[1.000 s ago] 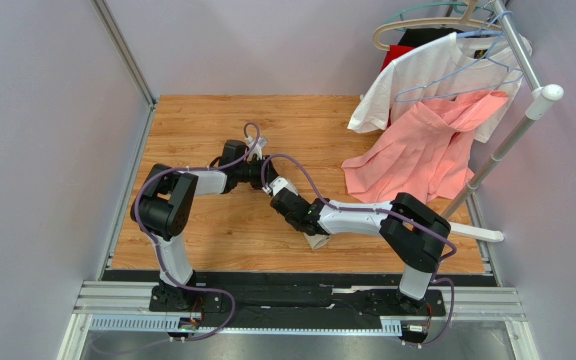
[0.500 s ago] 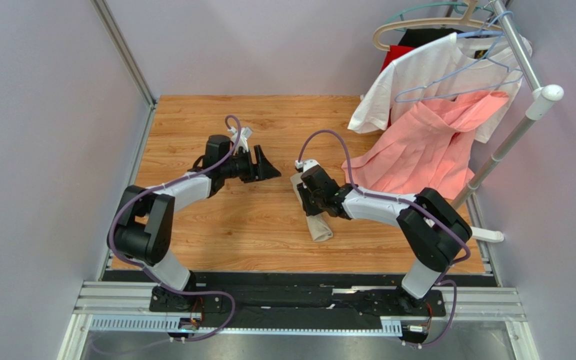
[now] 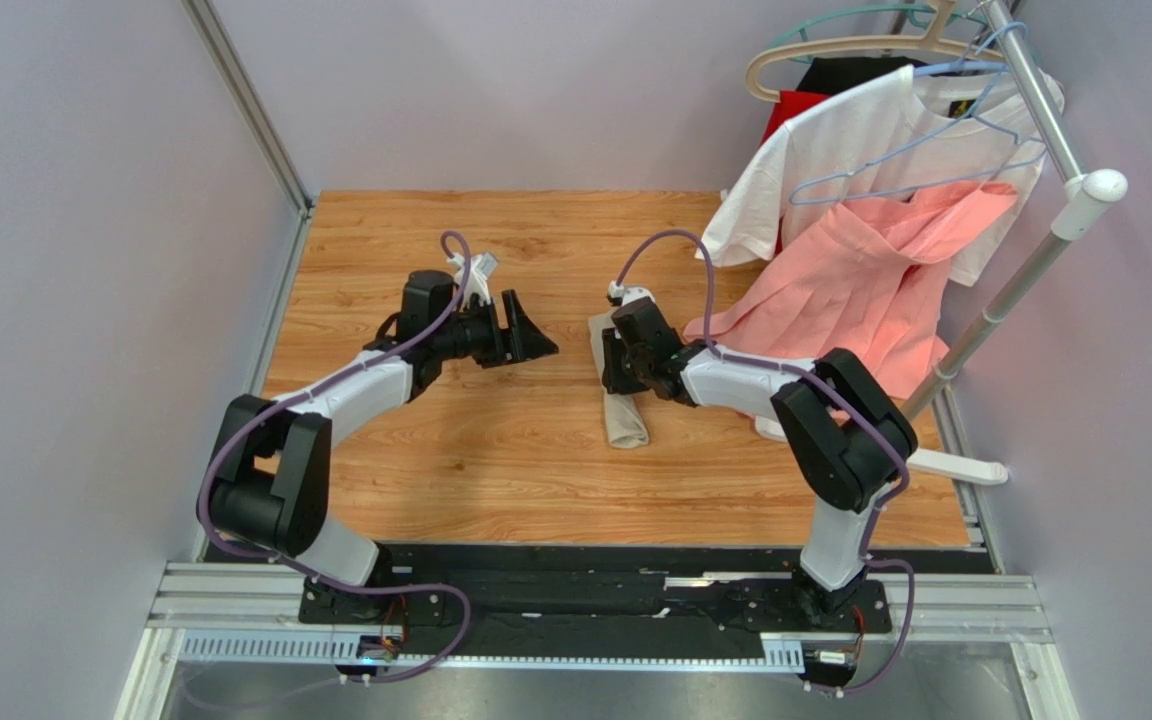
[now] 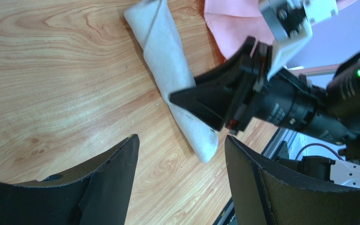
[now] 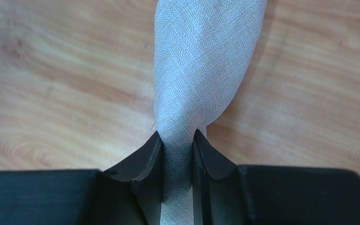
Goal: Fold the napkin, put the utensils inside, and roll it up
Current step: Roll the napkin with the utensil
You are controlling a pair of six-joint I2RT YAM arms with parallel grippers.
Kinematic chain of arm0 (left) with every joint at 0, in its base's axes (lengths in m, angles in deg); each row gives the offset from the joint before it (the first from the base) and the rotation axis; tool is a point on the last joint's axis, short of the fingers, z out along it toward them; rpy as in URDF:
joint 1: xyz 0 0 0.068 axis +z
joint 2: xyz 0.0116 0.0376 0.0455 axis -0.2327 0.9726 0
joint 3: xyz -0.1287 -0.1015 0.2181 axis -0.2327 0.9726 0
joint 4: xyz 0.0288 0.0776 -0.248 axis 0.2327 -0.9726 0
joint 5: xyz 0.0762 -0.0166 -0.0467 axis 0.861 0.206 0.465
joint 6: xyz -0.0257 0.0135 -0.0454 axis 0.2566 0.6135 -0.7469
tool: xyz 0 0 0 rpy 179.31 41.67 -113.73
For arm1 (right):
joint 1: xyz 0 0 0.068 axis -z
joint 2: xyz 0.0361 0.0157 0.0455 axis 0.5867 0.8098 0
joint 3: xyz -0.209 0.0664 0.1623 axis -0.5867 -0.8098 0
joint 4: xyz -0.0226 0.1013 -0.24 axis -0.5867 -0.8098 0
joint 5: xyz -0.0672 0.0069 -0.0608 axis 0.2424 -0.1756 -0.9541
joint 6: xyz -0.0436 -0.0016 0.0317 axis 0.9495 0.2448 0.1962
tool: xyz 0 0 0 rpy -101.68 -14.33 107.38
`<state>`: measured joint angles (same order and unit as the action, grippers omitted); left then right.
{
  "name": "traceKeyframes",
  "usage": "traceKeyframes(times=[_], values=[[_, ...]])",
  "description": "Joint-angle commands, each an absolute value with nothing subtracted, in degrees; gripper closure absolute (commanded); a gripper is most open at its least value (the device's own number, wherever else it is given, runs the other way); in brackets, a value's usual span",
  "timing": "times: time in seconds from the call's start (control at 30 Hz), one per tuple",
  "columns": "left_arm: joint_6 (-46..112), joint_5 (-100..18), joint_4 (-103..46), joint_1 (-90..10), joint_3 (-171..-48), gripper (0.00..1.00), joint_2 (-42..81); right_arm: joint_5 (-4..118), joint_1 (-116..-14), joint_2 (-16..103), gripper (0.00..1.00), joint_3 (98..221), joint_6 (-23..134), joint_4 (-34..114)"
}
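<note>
The napkin is rolled into a tight beige tube lying on the wooden table, pointing toward the near edge. My right gripper is shut on the roll near its middle; in the right wrist view the cloth is pinched between the two black fingers. My left gripper is open and empty, to the left of the roll and apart from it. In the left wrist view the roll lies beyond the open fingers, with the right gripper over it. No utensils show.
A salmon-pink garment and a white T-shirt hang from a rack at the right, the pink hem resting on the table close to the right arm. Grey walls close in the left and far sides.
The right gripper has carried the roll away from the near edge toward the far side. The left gripper has risen and opened wider.
</note>
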<state>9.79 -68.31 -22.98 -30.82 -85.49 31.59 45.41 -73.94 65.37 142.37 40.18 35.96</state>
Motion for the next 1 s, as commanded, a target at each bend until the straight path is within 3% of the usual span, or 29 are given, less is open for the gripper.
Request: traceKeyframes(times=[0.0, 0.33, 0.63, 0.87, 0.97], values=[[9.00, -67.98, -24.70, -30.51, -85.71, 0.24, 28.50, 43.52, -71.53, 71.21, 0.75, 147.67, 39.29, 36.03], [7.95, -65.87, -30.42, -30.15, -86.23, 0.24, 26.04, 40.35, -70.29, 81.23, 0.75, 162.77, 35.07, 28.57], [9.35, -65.87, -34.02, -29.45, -85.88, 0.23, 24.72, 39.12, -70.29, 86.25, 0.71, 168.77, 31.29, 26.46], [9.53, -66.14, -34.38, -29.10, -85.88, 0.22, 23.84, 37.80, -70.20, 85.73, 0.45, 169.47, 31.64, 24.87], [9.61, -66.40, -34.55, -29.10, -85.88, 0.22, 23.76, 37.80, -70.29, 84.94, 0.38, 169.12, 31.73, 25.13]])
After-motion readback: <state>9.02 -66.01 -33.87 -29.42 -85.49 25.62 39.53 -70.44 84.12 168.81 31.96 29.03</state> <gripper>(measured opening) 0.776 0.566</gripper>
